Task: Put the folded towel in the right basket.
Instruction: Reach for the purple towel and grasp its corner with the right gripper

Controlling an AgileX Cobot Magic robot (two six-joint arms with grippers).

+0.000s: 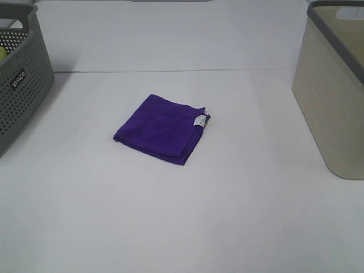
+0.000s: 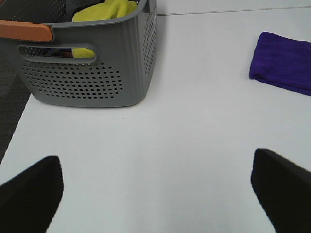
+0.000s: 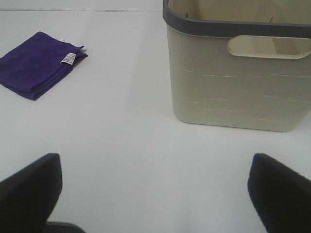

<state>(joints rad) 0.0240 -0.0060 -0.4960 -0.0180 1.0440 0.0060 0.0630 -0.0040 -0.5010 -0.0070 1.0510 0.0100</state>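
The folded purple towel (image 1: 163, 127) lies flat on the white table, near the middle, with a small white label at its right corner. It also shows in the left wrist view (image 2: 284, 61) and the right wrist view (image 3: 40, 70). The right basket (image 1: 335, 91) is beige with a grey rim and stands at the table's right edge; the right wrist view (image 3: 238, 73) shows it close ahead. My left gripper (image 2: 155, 194) is open and empty over bare table. My right gripper (image 3: 155, 194) is open and empty, between towel and basket. Neither arm shows in the exterior view.
A grey perforated basket (image 1: 20, 79) stands at the left edge; the left wrist view (image 2: 92, 58) shows yellow cloth (image 2: 104, 12) inside it and an orange handle (image 2: 26, 30). The table's left edge (image 2: 12, 141) is near the left gripper.
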